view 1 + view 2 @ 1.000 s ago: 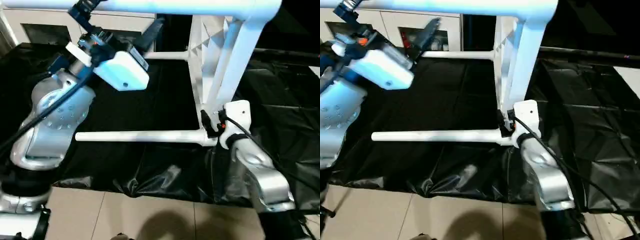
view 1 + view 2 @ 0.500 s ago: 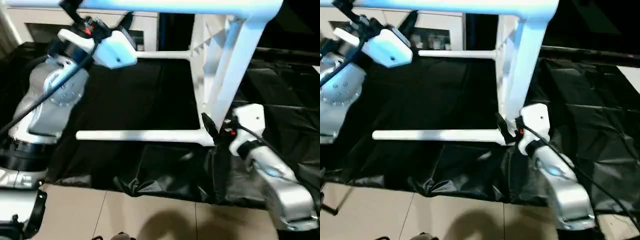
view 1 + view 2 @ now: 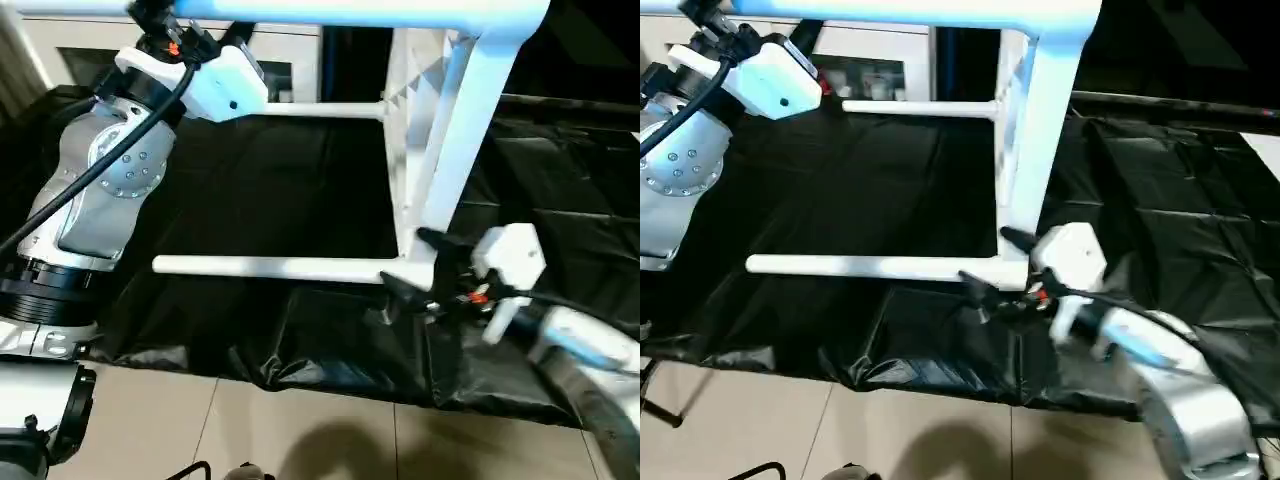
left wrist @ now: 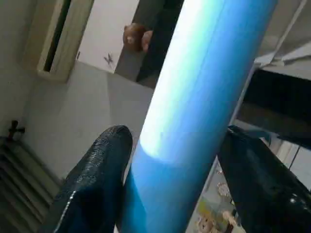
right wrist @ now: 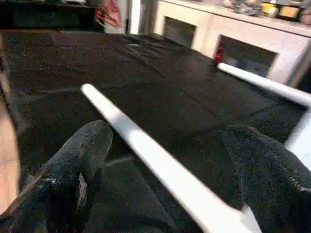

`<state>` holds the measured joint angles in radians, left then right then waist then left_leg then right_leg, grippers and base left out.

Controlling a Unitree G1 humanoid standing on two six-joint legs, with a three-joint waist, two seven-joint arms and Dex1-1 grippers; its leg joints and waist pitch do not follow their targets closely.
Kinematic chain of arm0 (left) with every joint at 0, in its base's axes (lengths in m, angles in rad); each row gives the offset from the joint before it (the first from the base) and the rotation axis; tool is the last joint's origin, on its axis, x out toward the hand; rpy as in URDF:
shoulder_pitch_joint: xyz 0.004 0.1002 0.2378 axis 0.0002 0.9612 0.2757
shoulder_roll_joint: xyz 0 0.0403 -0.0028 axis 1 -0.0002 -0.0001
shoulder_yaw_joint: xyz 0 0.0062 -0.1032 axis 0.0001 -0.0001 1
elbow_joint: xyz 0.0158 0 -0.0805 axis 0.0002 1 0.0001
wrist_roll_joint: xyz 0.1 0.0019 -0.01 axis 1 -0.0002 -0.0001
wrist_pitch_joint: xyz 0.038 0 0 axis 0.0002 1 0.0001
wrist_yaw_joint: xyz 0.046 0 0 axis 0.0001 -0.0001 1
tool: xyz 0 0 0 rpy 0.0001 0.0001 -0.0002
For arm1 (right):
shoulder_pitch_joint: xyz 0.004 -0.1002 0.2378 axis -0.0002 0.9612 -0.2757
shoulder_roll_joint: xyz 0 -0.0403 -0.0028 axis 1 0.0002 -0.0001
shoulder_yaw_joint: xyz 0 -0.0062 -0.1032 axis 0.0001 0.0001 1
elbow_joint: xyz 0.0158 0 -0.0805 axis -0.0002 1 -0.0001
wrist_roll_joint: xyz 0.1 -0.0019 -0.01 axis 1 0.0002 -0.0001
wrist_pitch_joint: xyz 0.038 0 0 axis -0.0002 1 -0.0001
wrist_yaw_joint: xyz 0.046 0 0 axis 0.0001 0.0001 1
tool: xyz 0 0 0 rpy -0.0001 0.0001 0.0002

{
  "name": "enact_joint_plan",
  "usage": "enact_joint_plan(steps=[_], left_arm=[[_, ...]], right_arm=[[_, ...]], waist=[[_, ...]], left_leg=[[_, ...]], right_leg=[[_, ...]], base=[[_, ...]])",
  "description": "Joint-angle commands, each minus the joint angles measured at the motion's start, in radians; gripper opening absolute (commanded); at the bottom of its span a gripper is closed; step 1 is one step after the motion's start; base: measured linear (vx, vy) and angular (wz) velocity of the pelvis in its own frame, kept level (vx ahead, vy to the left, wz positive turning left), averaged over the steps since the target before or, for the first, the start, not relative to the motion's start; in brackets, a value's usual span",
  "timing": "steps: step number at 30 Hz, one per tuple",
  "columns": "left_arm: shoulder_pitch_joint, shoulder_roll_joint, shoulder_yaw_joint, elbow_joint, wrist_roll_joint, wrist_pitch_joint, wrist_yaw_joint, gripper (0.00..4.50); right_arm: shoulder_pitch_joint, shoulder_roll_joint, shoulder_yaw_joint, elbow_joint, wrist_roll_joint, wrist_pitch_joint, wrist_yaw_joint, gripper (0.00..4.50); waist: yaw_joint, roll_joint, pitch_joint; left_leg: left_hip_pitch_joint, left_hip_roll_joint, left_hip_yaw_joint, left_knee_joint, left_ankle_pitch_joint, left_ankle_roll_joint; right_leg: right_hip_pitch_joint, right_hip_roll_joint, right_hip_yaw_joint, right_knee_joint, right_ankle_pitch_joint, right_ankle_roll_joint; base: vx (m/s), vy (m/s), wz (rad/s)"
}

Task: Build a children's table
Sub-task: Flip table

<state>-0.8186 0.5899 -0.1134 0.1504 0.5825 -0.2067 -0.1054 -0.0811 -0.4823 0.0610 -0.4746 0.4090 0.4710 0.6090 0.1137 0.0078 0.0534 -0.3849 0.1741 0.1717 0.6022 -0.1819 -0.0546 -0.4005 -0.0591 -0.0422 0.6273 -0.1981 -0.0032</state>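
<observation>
Children's table [image 3: 440, 170] lies on its side on the black plastic sheet [image 3: 270, 200], top standing on edge roughly mid-scene, ribbed underside facing the robot's left. Legs run level toward the left: lower near leg [image 3: 270, 267] lies along the sheet close to its front edge, a far leg [image 3: 320, 110] runs level near the back, and an upper leg [image 3: 300, 10] crosses the head view's top edge.

Left hand [image 4: 170, 160] is up at that upper leg, one black finger [image 4: 92, 179] each side of the tube, which sits in the gap. Pads are close to the tube; can't tell if they're clamped or just straddling.

Right hand [image 3: 405, 265] is at the lower near corner, where the near leg meets the top. Fingers [image 5: 73, 170] spread wide, holding nothing; in the wrist view the near leg runs between them, clear of both.

Room: broad open patch of sheet between the near and far legs. Sheet's front edge hangs over beige floor tile [image 3: 300, 430] just in front of the near leg. White cabinet with glass doors [image 3: 880, 60] runs along the back, behind the far leg.

Materials: legs are smooth round white tubes; underside has triangular ribs; sheet is glossy and wrinkled, bunched at the front edge; forearms are silver metal with white wrist housings.
</observation>
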Motion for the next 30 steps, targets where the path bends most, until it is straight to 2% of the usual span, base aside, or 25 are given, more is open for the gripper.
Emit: enact_joint_plan(steps=[1,4,7,9,10,17,19,20,21,23,27,30], left_arm=[[-0.014,0.008,0.010,0.010,-0.014,0.015,-0.028,2.82],[-0.008,0.005,0.010,0.000,-0.056,0.049,-0.096,2.68],[-0.004,-0.003,0.013,-0.016,-0.088,0.095,-0.147,2.37],[-0.007,-0.009,0.016,-0.032,-0.102,0.157,-0.188,2.28],[-0.011,-0.009,0.015,-0.034,-0.106,0.171,-0.202,2.28],[-0.032,-0.029,0.040,-0.045,-0.150,0.267,-0.247,2.16],[-0.039,-0.059,0.071,-0.055,-0.186,0.356,-0.259,2.16],[-0.052,-0.083,0.101,-0.056,-0.210,0.422,-0.253,2.16],[-0.052,-0.083,0.101,-0.056,-0.210,0.422,-0.253,2.16],[-0.076,-0.113,0.143,-0.052,-0.238,0.509,-0.247,2.16],[-0.102,-0.159,0.209,-0.052,-0.286,0.600,-0.212,2.16],[-0.109,-0.173,0.228,-0.056,-0.298,0.627,-0.205,2.17]], right_arm=[[-0.021,0.004,0.010,-0.025,0.025,0.005,0.012,4.14],[-0.046,0.026,0.024,-0.016,0.028,0.000,0.022,4.14],[-0.055,0.034,0.027,-0.008,0.025,-0.006,0.018,4.14],[-0.063,0.039,0.029,-0.001,0.022,-0.011,0.016,4.14],[-0.065,0.041,0.030,0.002,0.021,-0.013,0.016,4.14],[-0.076,0.049,0.032,0.016,0.015,-0.022,0.014,4.14],[-0.081,0.055,0.025,0.028,0.005,-0.033,0.005,4.14],[-0.087,0.059,0.015,0.040,-0.004,-0.045,-0.006,4.14],[-0.087,0.059,0.015,0.040,-0.004,-0.045,-0.006,4.14],[-0.097,0.063,0.000,0.059,-0.014,-0.060,-0.020,4.14],[-0.102,0.061,-0.019,0.075,-0.018,-0.072,-0.026,4.14],[-0.101,0.060,-0.021,0.077,-0.019,-0.075,-0.026,4.14]], waist=[[0.005,0.004,-0.061],[0.008,0.001,-0.062],[0.010,0.003,-0.061],[0.013,0.002,-0.061],[0.015,-0.001,-0.061],[0.022,0.001,-0.061],[0.028,0.001,-0.063],[0.029,0.004,-0.063],[0.028,0.001,-0.063],[0.033,0.000,-0.063],[0.038,0.001,-0.066],[0.040,0.004,-0.067]], left_leg=[[0.018,0.050,-0.031,-0.073,-0.245,-0.018],[0.018,0.050,-0.030,-0.074,-0.237,-0.021],[0.019,0.050,-0.029,-0.074,-0.242,-0.025],[0.018,0.051,-0.029,-0.075,-0.233,-0.026],[0.018,0.050,-0.028,-0.074,-0.229,-0.025],[0.018,0.050,-0.028,-0.074,-0.225,-0.022],[0.019,0.051,-0.026,-0.074,-0.216,-0.024],[0.017,0.049,-0.027,-0.072,-0.212,-0.022],[0.018,0.049,-0.025,-0.072,-0.212,-0.021],[0.017,0.046,-0.025,-0.070,-0.201,-0.010],[0.010,0.043,-0.023,-0.065,-0.156,0.010],[0.007,0.041,-0.021,-0.062,-0.127,0.026]], right_leg=[[0.037,-0.079,0.044,-0.081,-0.224,-0.135],[0.035,-0.081,0.044,-0.079,-0.218,-0.140],[0.033,-0.081,0.045,-0.080,-0.218,-0.141],[0.035,-0.082,0.045,-0.078,-0.215,-0.138],[0.036,-0.083,0.045,-0.079,-0.218,-0.136],[0.033,-0.083,0.046,-0.081,-0.244,-0.130],[0.034,-0.085,0.047,-0.079,-0.237,-0.132],[0.033,-0.083,0.046,-0.079,-0.231,-0.134],[0.033,-0.083,0.046,-0.080,-0.231,-0.135],[0.034,-0.085,0.045,-0.082,-0.255,-0.133],[0.037,-0.086,0.045,-0.082,-0.260,-0.126],[0.038,-0.083,0.043,-0.079,-0.239,-0.130]], base=[[0.000,0.000,0.00],[0.000,0.000,0.00],[0.000,0.000,0.00],[0.000,0.000,0.00],[0.000,0.000,0.00],[0.000,0.000,0.00],[0.000,0.000,0.00],[0.000,0.000,0.00],[0.000,0.000,0.00],[0.000,0.000,0.00],[0.000,0.000,0.00],[0.000,0.000,0.00]])
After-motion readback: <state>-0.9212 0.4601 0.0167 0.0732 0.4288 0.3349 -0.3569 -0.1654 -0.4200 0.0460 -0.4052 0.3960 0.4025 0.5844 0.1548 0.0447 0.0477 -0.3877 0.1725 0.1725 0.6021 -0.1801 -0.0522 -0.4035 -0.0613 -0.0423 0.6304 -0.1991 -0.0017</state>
